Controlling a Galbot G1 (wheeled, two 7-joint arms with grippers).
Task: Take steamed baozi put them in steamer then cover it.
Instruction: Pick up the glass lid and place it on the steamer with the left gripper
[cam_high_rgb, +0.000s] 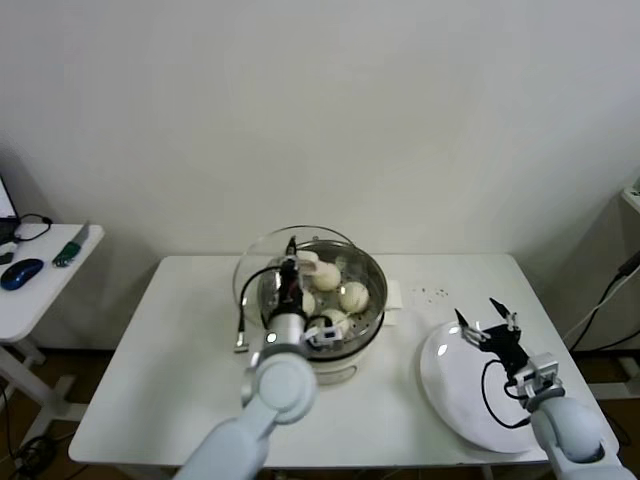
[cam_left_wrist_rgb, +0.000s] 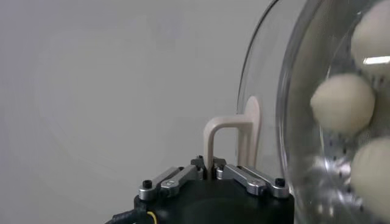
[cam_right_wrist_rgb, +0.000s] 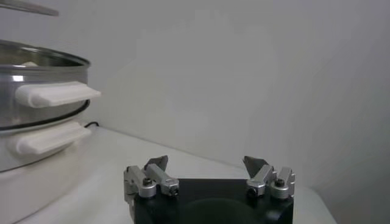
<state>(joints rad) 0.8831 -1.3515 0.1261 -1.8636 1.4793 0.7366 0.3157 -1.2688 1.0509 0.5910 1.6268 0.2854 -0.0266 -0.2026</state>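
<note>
While the left hand (cam_left_wrist_rgb: 211, 169) grips the cover's handle, the lid hangs tilted over the steamer, not yet seated.

Closed tight on the cream-white bar handle (cam_left_wrist_rgb: 222, 137), the left hand sits at the centre of the head view and carries the cover (cam_high_rgb: 262, 262) with its glass rim raised toward the upper left of the pot, probably so it can be swung flat onto the rim. Beneath it the steamer (cam_high_rgb: 368, 300) stands mid-worktop (cam_high_rgb: 180, 350) on its white base, and the steamed baozi (cam_high_rgb: 353, 296) lie on its perforated floor; three show plainly in the head view, a fourth is hard to make out behind the arm. At lower right the right hand (cam_high_rgb: 487, 322) waits with fingers spread wide and holding nothing, above a bare white plate (cam_high_rgb: 450, 385), well apart from the pot.
</note>
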